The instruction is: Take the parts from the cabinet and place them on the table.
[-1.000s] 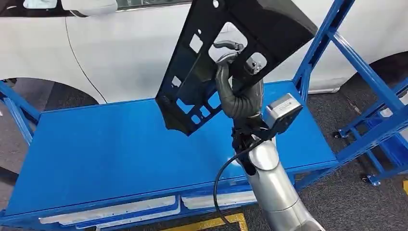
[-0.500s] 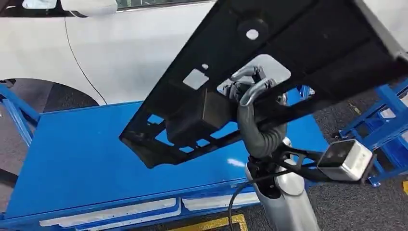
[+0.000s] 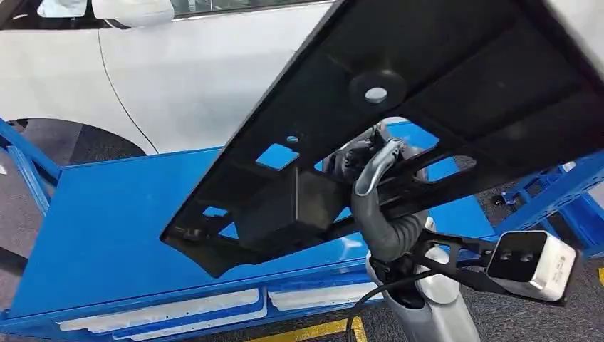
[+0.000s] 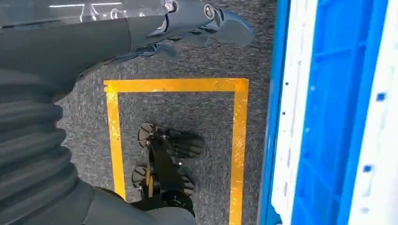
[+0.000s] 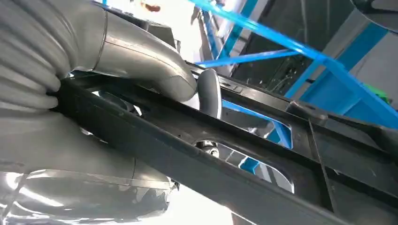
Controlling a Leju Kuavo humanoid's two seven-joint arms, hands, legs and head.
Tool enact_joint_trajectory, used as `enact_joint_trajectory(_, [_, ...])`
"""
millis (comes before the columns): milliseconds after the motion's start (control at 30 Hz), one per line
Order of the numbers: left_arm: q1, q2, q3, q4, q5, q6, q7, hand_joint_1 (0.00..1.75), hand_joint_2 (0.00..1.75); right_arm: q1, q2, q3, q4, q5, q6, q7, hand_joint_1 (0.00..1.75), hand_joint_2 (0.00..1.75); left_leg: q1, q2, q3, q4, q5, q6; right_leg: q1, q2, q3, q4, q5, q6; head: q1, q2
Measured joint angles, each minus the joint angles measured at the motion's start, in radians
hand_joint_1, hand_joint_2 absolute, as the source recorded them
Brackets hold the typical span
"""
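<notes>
**A:** Look at the head view: the right hand (image 3: 381,187) has its fingers hooked through a cut-out in the big flat black plastic panel with square and round openings (image 3: 456,92), and it's carrying it, no question.

**B:** Where's the panel sitting?

**A:** It isn't sitting anywhere. It's up in the air, tilted, high end toward the upper right, low corner down toward the left, hanging over the bright blue metal table top (image 3: 107,235). No contact with the table that I can see.

**B:** And the wrist camera on that side?

**A:** It's right up against the panel. The thick grey thumb (image 5: 145,61) lies across one face of a black rib of the panel (image 5: 197,154), and a darker finger (image 5: 210,91) pokes up through the opening beside it. So the hand is gripping around that rib.

**B:** The other arm?

**A:** The left hand (image 4: 197,21) hangs low, looking down at grey carpet floor (image 4: 187,117) with a yellow taped rectangle (image 4: 239,140) marked on it, beside the blue frame edge (image 4: 277,93). Its fingers are curled in a little, with nothing in them that I can make out; whether they're truly closed, I can't tell from this angle.

**B:** Anything behind the table?

**A:** A white car body (image 3: 185,78) fills the background, and a blue steel rack frame (image 3: 563,192) stands off to the right of the table.
</notes>
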Motion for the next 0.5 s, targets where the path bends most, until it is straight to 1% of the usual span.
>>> enact_joint_trajectory(33, [0.001,0.001,0.001,0.000,0.000,0.002,0.001,0.00,1.75,-0.001,-0.003,0.008,0.001,-0.001,0.009,0.000,1.75,1.75,0.000,-0.001,-0.003,0.002,-0.001,-0.006,-0.006,-0.004,-0.001,-0.013,0.010,-0.011,0.000,0.000])
enact_joint_trajectory(67, [0.001,0.002,0.002,0.000,0.000,0.006,0.001,0.00,1.75,-0.003,-0.007,0.016,0.003,-0.002,0.016,-0.002,1.75,1.75,0.003,0.001,-0.008,0.019,-0.029,-0.010,-0.008,-0.007,-0.003,-0.018,0.018,-0.017,-0.002,0.000])
enact_joint_trajectory(100, [0.002,0.000,0.002,0.000,0.001,0.008,0.001,0.00,1.75,-0.004,-0.013,0.024,0.007,-0.004,0.027,-0.010,1.75,1.75,0.003,0.001,-0.025,0.069,-0.078,-0.014,-0.008,-0.008,-0.009,-0.019,0.024,-0.024,-0.002,0.000])
enact_joint_trajectory(133, [0.002,0.000,0.002,0.000,0.001,0.008,0.001,0.00,1.75,-0.005,-0.018,0.032,0.011,-0.006,0.035,-0.018,1.75,1.75,0.004,0.002,-0.053,0.149,-0.130,-0.017,-0.007,-0.009,-0.017,-0.018,0.029,-0.025,-0.002,0.000])
enact_joint_trajectory(167, [0.002,0.000,0.002,0.000,0.001,0.008,0.000,0.00,1.75,-0.005,-0.025,0.037,0.016,-0.010,0.044,-0.025,1.75,1.75,0.004,0.002,-0.081,0.228,-0.172,-0.020,-0.004,-0.010,-0.025,-0.018,0.035,-0.026,-0.002,0.000])
enact_joint_trajectory(200, [0.002,0.000,0.003,0.000,0.001,0.008,-0.002,0.00,1.75,-0.005,-0.031,0.041,0.019,-0.013,0.049,-0.031,1.75,1.75,0.004,0.001,-0.099,0.290,-0.198,-0.022,-0.002,-0.011,-0.035,-0.017,0.042,-0.027,-0.002,0.000])
enact_joint_trajectory(233, [0.003,0.000,0.003,0.000,-0.001,0.008,-0.003,0.00,1.75,-0.006,-0.038,0.046,0.023,-0.018,0.053,-0.033,1.75,1.75,0.004,0.001,-0.096,0.309,-0.202,-0.022,-0.001,-0.011,-0.045,-0.016,0.049,-0.026,-0.002,0.000])
enact_joint_trajectory(267, [0.003,0.000,0.003,0.000,-0.006,0.008,-0.002,0.00,1.75,-0.009,-0.045,0.051,0.027,-0.026,0.057,-0.033,1.75,1.75,0.004,0.002,-0.067,0.273,-0.184,-0.020,-0.001,-0.011,-0.055,-0.014,0.056,-0.025,-0.002,0.000])
enact_joint_trajectory(300, [0.002,0.000,0.003,0.000,-0.007,0.008,0.001,0.00,1.75,-0.015,-0.051,0.055,0.029,-0.036,0.057,-0.032,1.75,1.75,0.004,0.002,-0.018,0.200,-0.154,-0.018,-0.001,-0.010,-0.063,-0.013,0.063,-0.023,-0.002,0.000])
enact_joint_trajectory(333, [0.001,0.000,0.003,0.000,-0.009,0.008,0.005,0.00,1.75,-0.024,-0.058,0.059,0.032,-0.049,0.057,-0.029,1.75,1.75,0.004,0.002,0.049,0.097,-0.119,-0.014,-0.001,-0.009,-0.071,-0.011,0.069,-0.020,-0.002,0.000])
enact_joint_trajectory(367, [-0.001,0.000,0.003,0.000,-0.012,0.008,0.009,0.00,1.75,-0.036,-0.063,0.061,0.034,-0.059,0.056,-0.028,1.75,1.75,0.004,0.002,0.112,0.002,-0.101,-0.009,-0.001,-0.009,-0.074,-0.006,0.076,-0.016,-0.002,0.000])
enact_joint_trajectory(400, [-0.005,0.000,0.003,0.000,-0.016,0.008,0.014,0.00,1.75,-0.045,-0.066,0.061,0.035,-0.066,0.055,-0.027,1.75,1.75,-0.004,0.001,0.110,-0.015,-0.107,-0.003,0.005,-0.009,-0.076,-0.007,0.082,-0.008,-0.001,0.000])
enact_joint_trajectory(433, [-0.007,-0.001,0.003,0.000,-0.016,0.010,0.018,0.00,1.75,-0.057,-0.071,0.063,0.039,-0.071,0.054,-0.023,1.75,1.75,-0.005,-0.001,0.106,-0.015,-0.098,0.003,0.002,-0.010,-0.077,-0.008,0.087,-0.001,0.003,0.000])
enact_joint_trajectory(500, [-0.005,-0.001,0.003,0.000,-0.016,0.014,0.030,0.00,1.75,-0.078,-0.079,0.068,0.045,-0.088,0.051,-0.015,1.75,1.75,-0.009,-0.001,0.100,-0.010,-0.089,0.015,-0.002,-0.010,-0.076,-0.014,0.102,0.010,0.003,0.000])
